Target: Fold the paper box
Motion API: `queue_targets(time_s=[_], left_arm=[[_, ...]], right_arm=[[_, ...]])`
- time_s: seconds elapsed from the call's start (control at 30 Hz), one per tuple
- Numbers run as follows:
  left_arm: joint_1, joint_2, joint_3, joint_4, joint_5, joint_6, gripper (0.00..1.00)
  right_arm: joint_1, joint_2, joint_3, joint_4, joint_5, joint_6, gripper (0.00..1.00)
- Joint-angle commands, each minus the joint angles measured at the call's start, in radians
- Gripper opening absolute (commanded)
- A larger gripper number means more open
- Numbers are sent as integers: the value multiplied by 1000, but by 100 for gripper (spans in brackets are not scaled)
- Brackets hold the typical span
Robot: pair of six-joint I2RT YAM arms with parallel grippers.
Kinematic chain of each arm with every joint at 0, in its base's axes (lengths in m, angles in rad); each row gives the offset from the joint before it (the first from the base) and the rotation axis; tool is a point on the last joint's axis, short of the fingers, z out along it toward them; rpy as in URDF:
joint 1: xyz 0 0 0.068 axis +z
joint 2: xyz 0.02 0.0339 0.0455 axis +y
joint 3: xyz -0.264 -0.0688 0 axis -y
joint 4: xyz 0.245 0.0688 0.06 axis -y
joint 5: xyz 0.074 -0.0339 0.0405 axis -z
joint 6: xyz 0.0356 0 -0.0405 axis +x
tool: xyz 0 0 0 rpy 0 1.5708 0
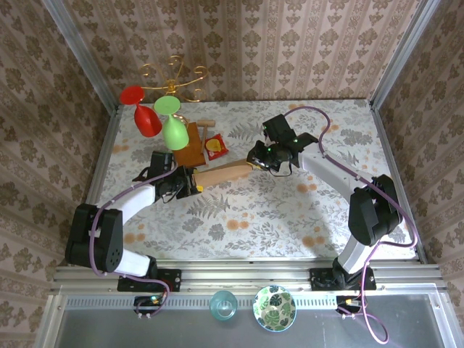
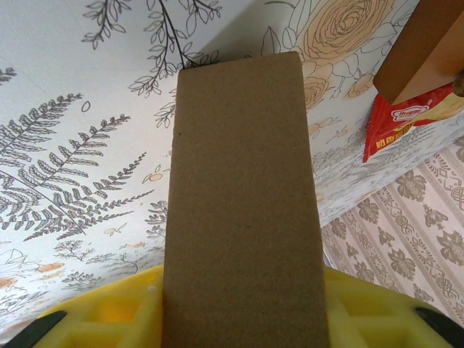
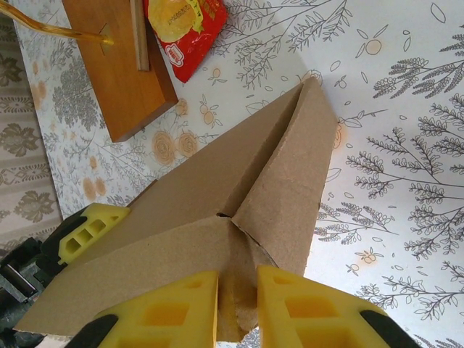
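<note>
on the left, the left gripper (image 1: 187,181) clamps its yellow fingers (image 2: 109,312) across one end of the paper box (image 1: 223,174), probably to anchor it. the box is a half-folded brown strip held between both arms over the middle of the table (image 1: 290,217), just near of the wooden stand (image 1: 190,148) and red packet (image 1: 215,147). on the right, the right gripper (image 1: 255,159) pinches a creased flap between nearly closed fingers (image 3: 304,312), seemingly to bend it along the fold.

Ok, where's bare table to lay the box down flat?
Widest bare stretch: the near table, between the paper box and the near edge. Smaller patch at the far right corner, beyond the right hand. Crowded far left: wooden stand, coloured glasses, red packet.
</note>
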State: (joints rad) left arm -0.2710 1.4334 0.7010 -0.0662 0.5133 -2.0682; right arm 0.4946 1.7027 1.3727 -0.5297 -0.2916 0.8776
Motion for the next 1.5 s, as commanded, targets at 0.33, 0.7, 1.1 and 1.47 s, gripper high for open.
queue_targets(time_s=[0.33, 0.7, 1.1, 1.47], left_arm=[[12, 10, -75, -170, -59, -205, 0], [12, 9, -83, -165, -65, -204, 0], [6, 23, -75, -152, -70, -202, 0], [1, 34, -64, -141, -68, -203, 0]], right_arm=[[4, 12, -32, -141, -47, 67, 36], [-5, -4, -112, -14, -152, 195, 51], [-1, -52, -167, 292, -208, 589, 48], [18, -23, -215, 472, -169, 821, 33]])
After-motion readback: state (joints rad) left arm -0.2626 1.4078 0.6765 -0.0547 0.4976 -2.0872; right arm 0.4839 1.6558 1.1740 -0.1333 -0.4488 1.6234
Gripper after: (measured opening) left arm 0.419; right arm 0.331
